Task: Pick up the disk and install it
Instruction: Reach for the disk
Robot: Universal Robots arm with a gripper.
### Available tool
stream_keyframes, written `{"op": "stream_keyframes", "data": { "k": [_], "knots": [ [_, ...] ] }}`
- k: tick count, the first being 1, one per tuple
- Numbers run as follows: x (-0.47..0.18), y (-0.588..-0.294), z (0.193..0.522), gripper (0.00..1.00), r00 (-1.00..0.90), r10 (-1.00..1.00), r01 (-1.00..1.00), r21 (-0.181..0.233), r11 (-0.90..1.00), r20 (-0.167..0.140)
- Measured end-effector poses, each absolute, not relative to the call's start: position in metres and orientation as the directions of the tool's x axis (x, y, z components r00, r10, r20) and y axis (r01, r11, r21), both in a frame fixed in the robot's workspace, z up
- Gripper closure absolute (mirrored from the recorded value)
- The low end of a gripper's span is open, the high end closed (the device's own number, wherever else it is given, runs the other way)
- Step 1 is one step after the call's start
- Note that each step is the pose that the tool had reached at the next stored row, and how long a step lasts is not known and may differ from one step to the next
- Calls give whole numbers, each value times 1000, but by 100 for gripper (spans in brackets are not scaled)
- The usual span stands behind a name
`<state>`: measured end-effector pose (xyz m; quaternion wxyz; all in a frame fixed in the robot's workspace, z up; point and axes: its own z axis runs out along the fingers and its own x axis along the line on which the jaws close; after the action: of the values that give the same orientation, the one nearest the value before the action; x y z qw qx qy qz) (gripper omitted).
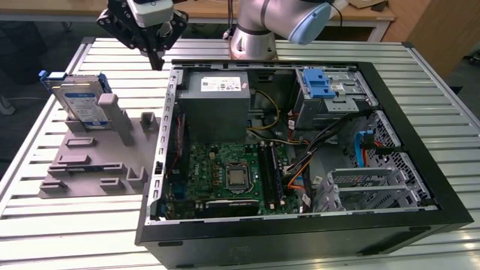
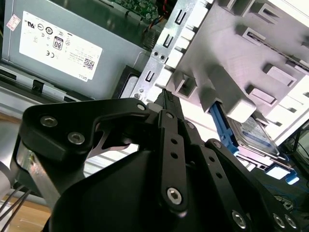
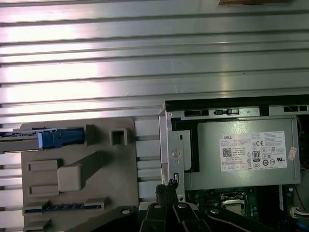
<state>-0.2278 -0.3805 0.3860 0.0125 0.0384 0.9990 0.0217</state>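
A slatted metal table [image 1: 67, 236] stood before a wooden bench [image 1: 367, 16]; the gripper [image 1: 156, 63] hung empty, fingers [image 2: 166, 123] pressed together, between the upright disk [image 1: 81, 104] and the open computer case [image 1: 300, 239].

Gripper [image 1: 157, 63]: points straight down, fingers [image 2: 168, 130] pressed together, nothing held.
Arm [image 1: 259, 28]: its silver column stands at the table's far edge, behind the case.

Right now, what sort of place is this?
Probably a robotics lab or workshop bench: an open computer case lies on a slatted metal table, the disk stands in a grey holder beside it, and a robot gripper hangs above.
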Motion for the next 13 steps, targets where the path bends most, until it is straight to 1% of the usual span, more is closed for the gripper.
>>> {"op": "stream_keyframes", "data": {
  "k": [13],
  "knots": [
    [-236,-381,385,89,-997,77,76,44,996,-23]
  ]
}}
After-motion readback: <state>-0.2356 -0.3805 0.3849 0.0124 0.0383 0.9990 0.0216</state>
